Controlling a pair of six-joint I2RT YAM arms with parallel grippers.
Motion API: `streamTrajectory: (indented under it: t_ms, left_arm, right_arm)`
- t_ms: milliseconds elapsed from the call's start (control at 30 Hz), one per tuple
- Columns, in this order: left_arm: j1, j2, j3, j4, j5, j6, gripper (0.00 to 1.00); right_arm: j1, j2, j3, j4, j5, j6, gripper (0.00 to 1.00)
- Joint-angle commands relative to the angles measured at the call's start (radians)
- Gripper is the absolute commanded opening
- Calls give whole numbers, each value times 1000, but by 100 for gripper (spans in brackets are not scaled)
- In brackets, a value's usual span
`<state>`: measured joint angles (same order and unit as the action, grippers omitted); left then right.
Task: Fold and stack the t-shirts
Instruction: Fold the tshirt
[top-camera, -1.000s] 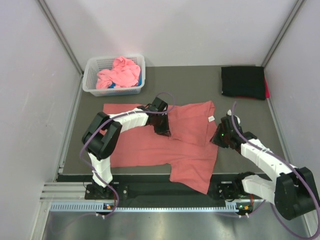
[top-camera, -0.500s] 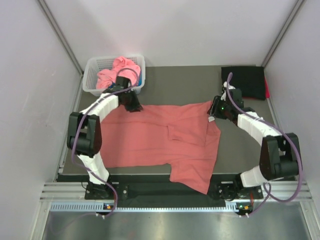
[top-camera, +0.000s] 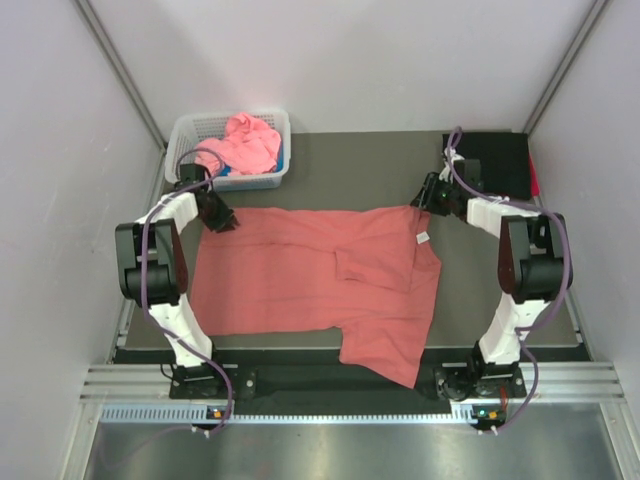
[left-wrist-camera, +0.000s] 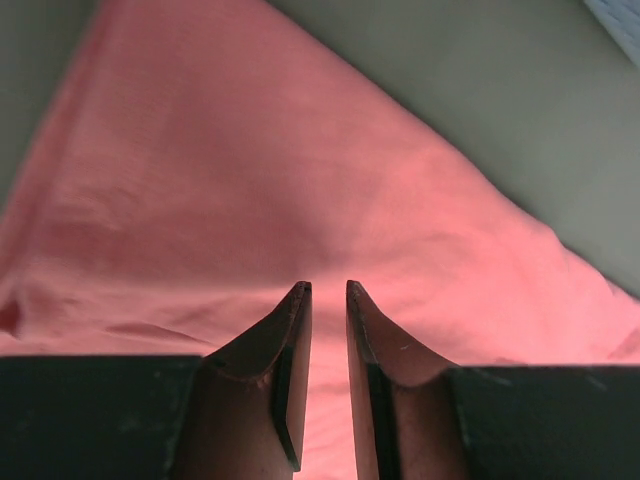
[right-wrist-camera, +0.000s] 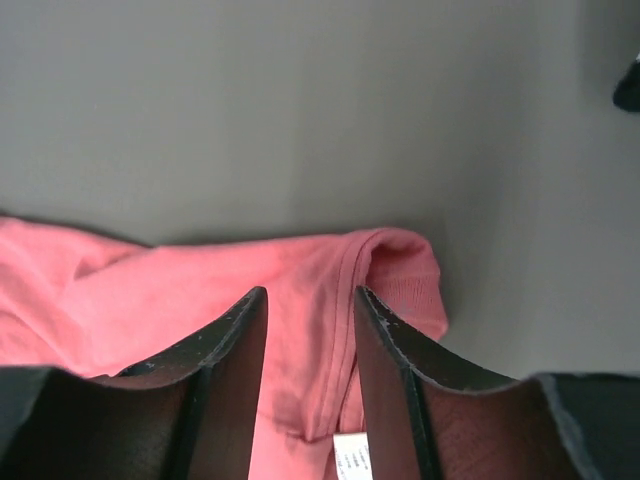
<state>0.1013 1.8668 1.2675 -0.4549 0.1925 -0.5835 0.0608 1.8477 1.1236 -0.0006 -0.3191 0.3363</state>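
A salmon-red t-shirt (top-camera: 310, 275) lies spread on the dark table, with its near corner hanging over the front edge. My left gripper (top-camera: 224, 222) is at the shirt's far left corner. In the left wrist view the gripper (left-wrist-camera: 328, 287) has its jaws closed to a thin gap on the red cloth (left-wrist-camera: 250, 170). My right gripper (top-camera: 426, 203) is at the far right corner. In the right wrist view the gripper (right-wrist-camera: 310, 292) is open, and the hemmed corner (right-wrist-camera: 385, 265) lies between the jaws. A folded black t-shirt (top-camera: 487, 163) lies at the back right. A pink t-shirt (top-camera: 240, 145) sits in the basket.
The white lattice basket (top-camera: 181, 160) stands at the back left, just behind my left arm, and something blue shows inside it. A red edge shows under the black shirt's right side. Grey walls close in the table on three sides.
My left gripper has moved from the middle of the shirt out to its far left corner. My right gripper has moved from the shirt's right side up to its far right corner.
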Motion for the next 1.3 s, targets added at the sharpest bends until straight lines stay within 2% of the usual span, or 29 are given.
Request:
streamTrajectory:
  t_ms: [0,233,433,800,933,1067,1267]
  left_arm:
    - [37,34,-2,58,2,-16,26]
    - [101,89,-10,70,-2,-19,25]
    - [115,94,-10,73,-2,-19,25]
    - [127,131,15,67,-19,-21,25]
    - [141,132,13,65,-45,-19,26]
    - [167,152,20,45,-57,-21,26]
    - [172,166,15,50,-58,-33,26]
  right_arm:
    - [-15,31,59,76,-40,-3,40]
    - [-21,61,50,91,23,29,34]
    - [-26,25,15,90,66,53,33]
    - [-27,87,13,146,-5,70,33]
    - [-52,65,-24,172,-26,73,0]
    - [-110,42,-62,209,-38,99,0]
    - [-113,35,-120,247,-14,147,0]
